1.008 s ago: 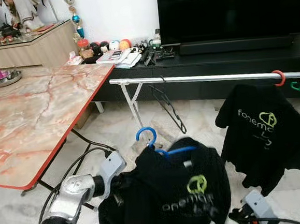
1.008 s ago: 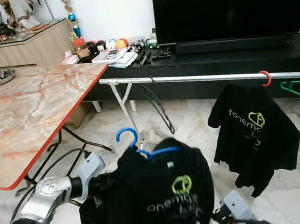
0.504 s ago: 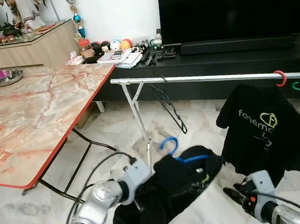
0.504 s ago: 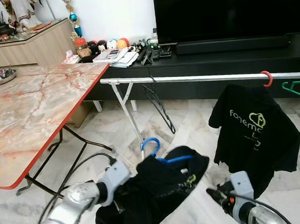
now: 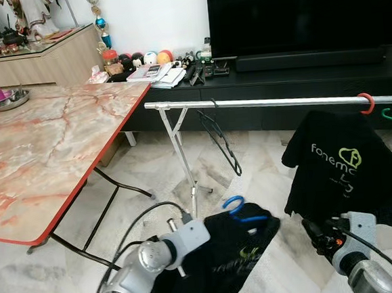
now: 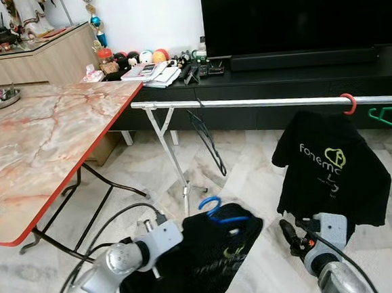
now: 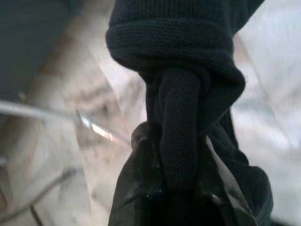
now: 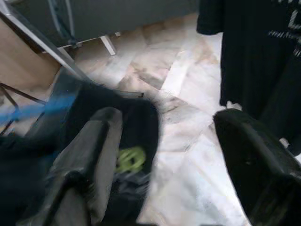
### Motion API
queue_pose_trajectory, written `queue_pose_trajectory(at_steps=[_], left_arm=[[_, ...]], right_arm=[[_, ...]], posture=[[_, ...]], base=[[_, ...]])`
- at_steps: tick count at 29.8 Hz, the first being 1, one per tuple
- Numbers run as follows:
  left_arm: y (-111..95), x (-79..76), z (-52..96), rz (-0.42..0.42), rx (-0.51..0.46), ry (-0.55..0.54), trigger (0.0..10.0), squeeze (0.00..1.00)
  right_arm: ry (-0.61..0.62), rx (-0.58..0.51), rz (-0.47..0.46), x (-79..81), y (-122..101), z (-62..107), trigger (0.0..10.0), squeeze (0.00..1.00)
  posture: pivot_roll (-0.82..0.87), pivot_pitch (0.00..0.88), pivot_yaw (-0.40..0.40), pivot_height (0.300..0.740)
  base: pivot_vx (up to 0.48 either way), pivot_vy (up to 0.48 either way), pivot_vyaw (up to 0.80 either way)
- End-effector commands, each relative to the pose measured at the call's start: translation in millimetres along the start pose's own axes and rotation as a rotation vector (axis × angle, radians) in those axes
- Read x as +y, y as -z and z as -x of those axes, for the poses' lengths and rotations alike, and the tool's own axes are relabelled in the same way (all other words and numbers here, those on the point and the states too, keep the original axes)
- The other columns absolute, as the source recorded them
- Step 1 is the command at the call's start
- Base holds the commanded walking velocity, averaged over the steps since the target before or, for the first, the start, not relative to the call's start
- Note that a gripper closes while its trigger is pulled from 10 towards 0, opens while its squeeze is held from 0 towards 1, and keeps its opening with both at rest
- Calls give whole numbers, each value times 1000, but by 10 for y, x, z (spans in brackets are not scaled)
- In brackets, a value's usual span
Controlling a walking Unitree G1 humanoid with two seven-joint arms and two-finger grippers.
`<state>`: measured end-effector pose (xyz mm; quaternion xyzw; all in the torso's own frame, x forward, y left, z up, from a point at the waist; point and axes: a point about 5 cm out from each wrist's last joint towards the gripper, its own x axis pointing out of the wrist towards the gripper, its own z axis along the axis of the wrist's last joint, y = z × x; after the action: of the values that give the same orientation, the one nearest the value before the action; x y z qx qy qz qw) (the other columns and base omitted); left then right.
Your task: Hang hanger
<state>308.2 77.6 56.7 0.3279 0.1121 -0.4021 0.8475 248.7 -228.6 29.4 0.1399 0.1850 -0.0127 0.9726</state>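
Below the silver rail [image 5: 274, 101]: blue hanger [image 5: 238, 210] with black shirt [image 5: 232, 262] hangs low, unhung | left claw [image 7: 181, 155] clamped on shirt fabric | right claw [image 8: 169, 155] spread wide, empty | remaining: lift, hook onto rail.

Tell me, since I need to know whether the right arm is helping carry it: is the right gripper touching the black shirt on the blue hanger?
Apart. The right wrist view shows the right gripper open, bare floor between its fingers; the black shirt lies beyond.
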Motion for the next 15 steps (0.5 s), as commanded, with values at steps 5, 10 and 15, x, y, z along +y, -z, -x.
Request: queue_pose_trajectory(at_steps=[5, 10, 15], left_arm=[[-197, 65, -35, -63, -131, -22, 0, 0], [-239, -114, -67, -165, -185, 44, 0, 0], [-264, -213, -85, -161, -209, 81, 0, 0]], right_arm=[[-6, 113, -28, 117, 286, 85, 10000, 0], [-24, 86, -91, 210, 317, 107, 10000, 0], [-147, -84, -110, 399, 119, 129, 10000, 0]], posture=[[-59, 0, 85, 740], [-70, 0, 102, 740], [-66, 0, 107, 740]], base=[[0, 0, 0], [0, 0, 0], [0, 0, 0]])
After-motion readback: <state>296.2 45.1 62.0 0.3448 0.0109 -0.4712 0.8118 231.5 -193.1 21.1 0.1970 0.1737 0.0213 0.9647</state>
